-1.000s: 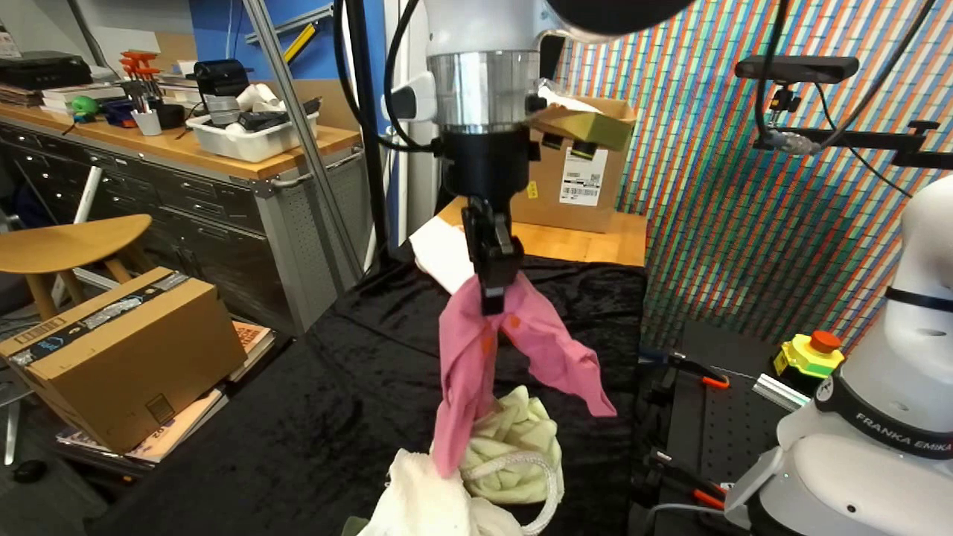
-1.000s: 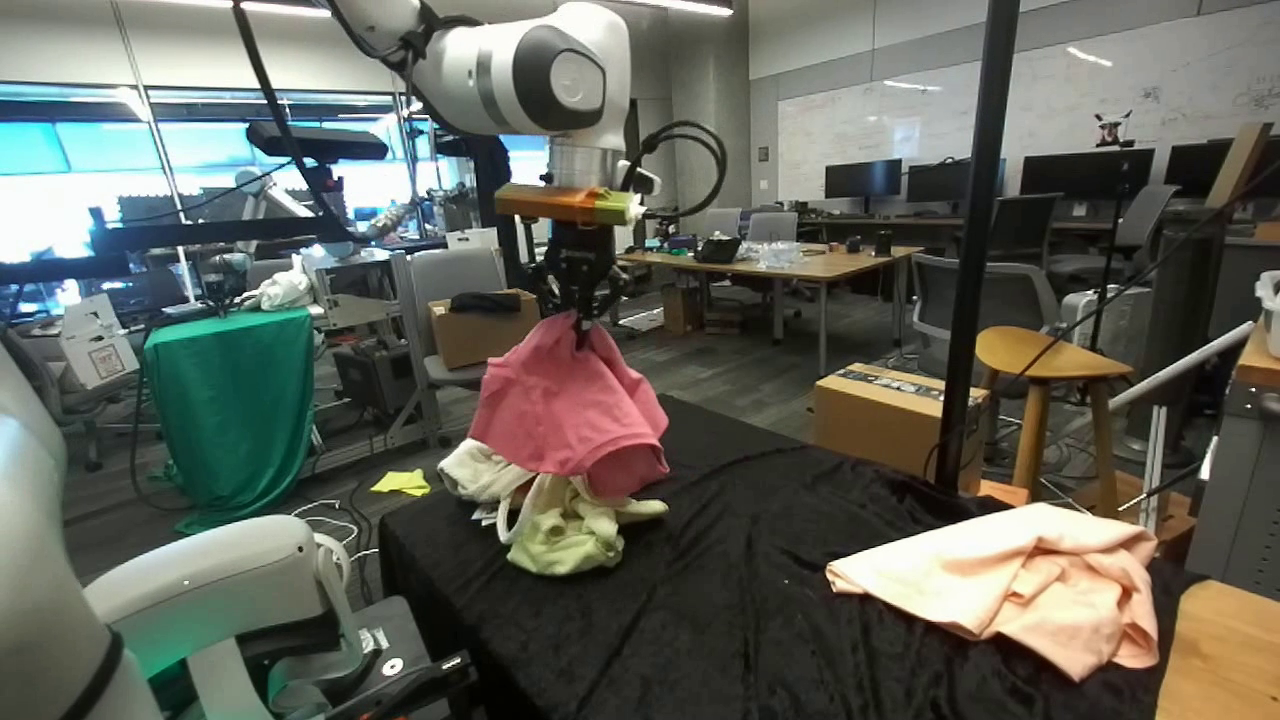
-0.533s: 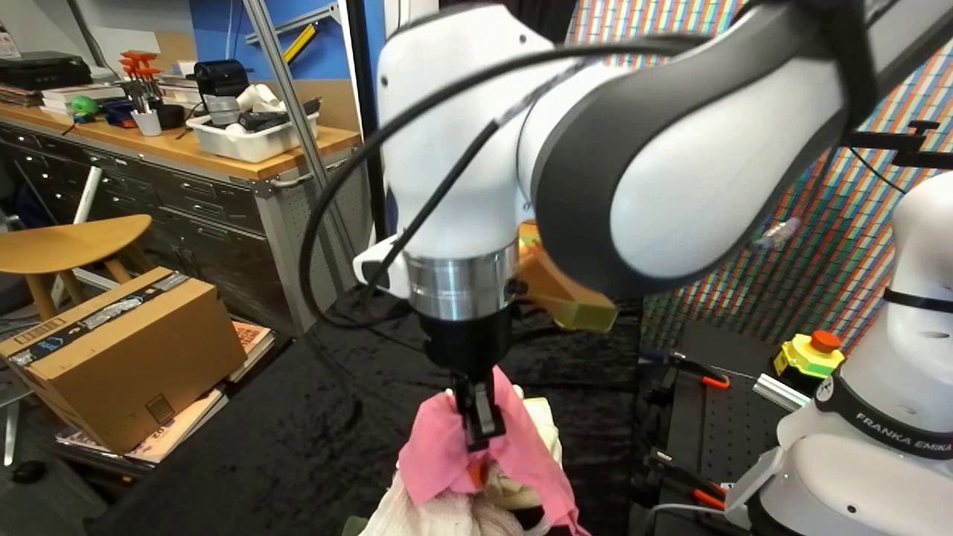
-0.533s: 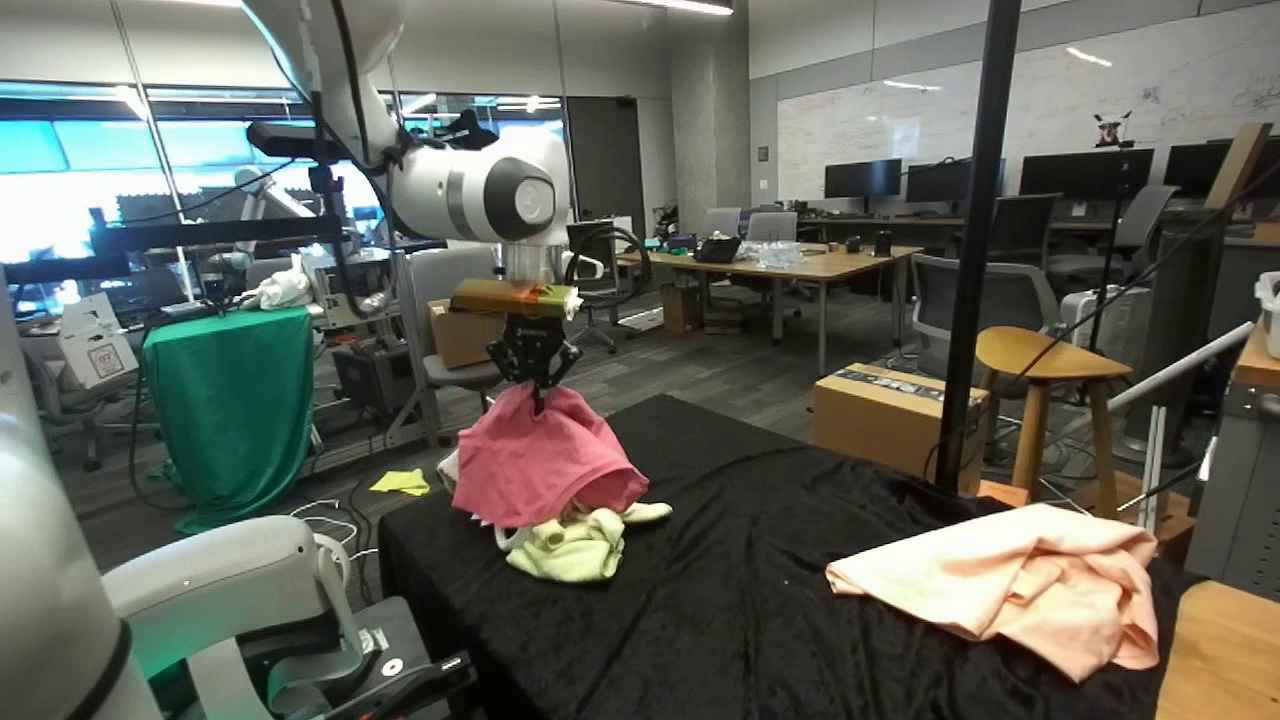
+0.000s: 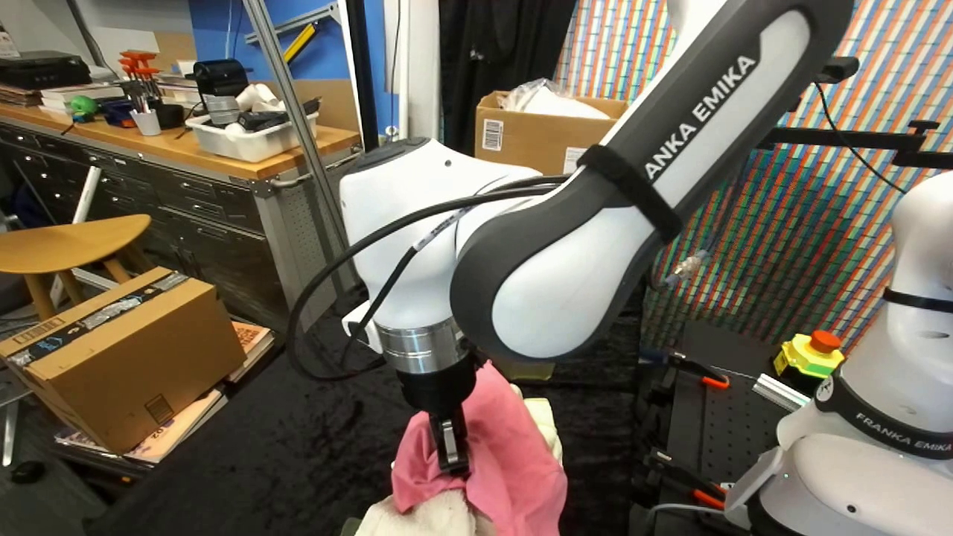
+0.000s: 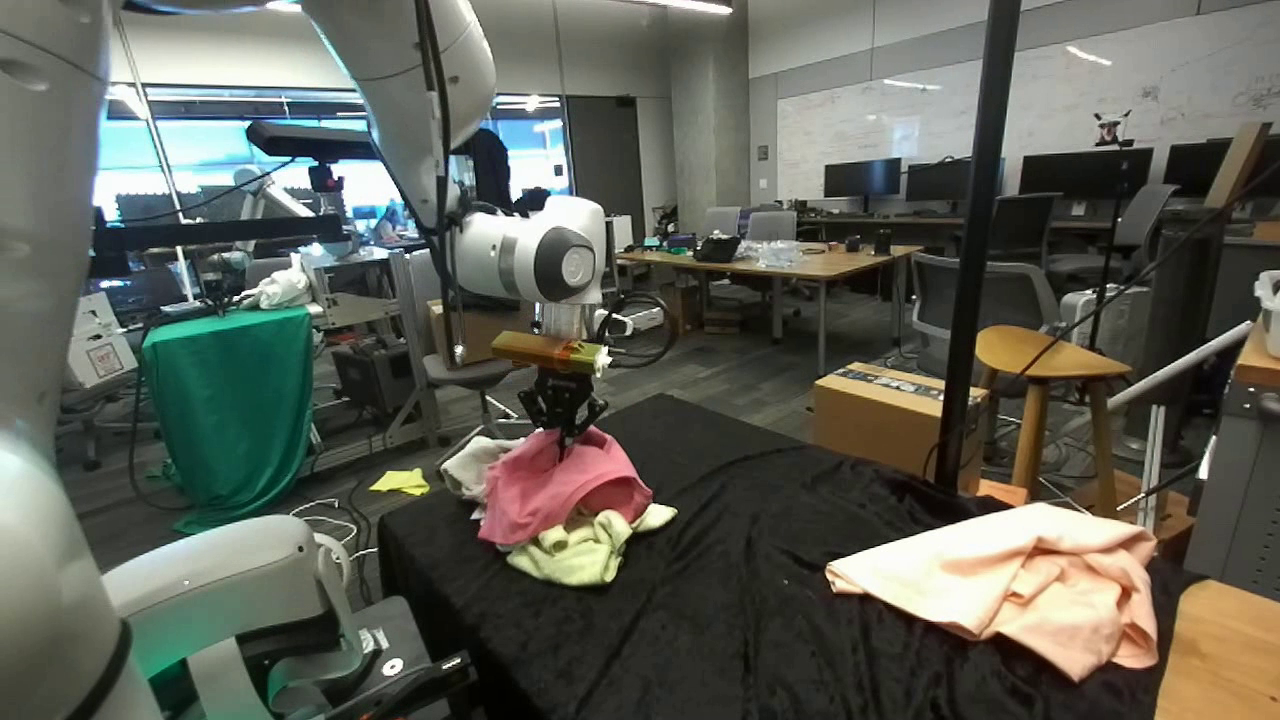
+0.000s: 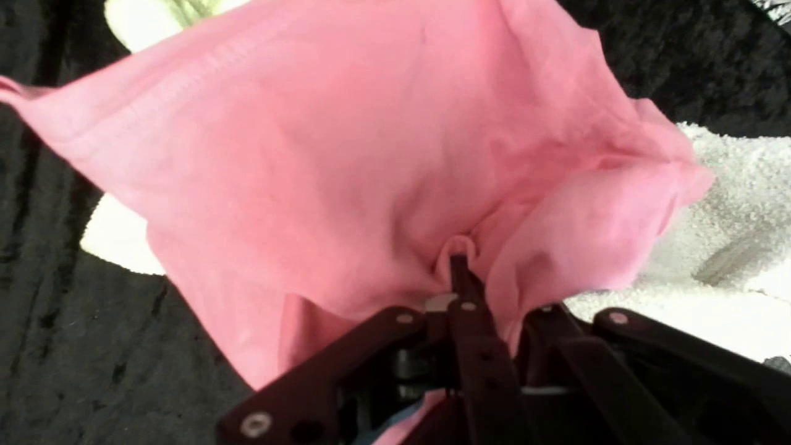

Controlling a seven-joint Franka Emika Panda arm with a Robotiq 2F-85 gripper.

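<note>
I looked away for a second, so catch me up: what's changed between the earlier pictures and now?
The gripper has come down, carrying the pink cloth lower, so it now slumps over the white cloth and green cloth. No letting go shows: the pink cloth stays pinched. The peach cloth and stool haven't moved.

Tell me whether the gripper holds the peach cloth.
No, the gripper pinches the pink cloth, while the peach cloth lies well apart from it.
</note>
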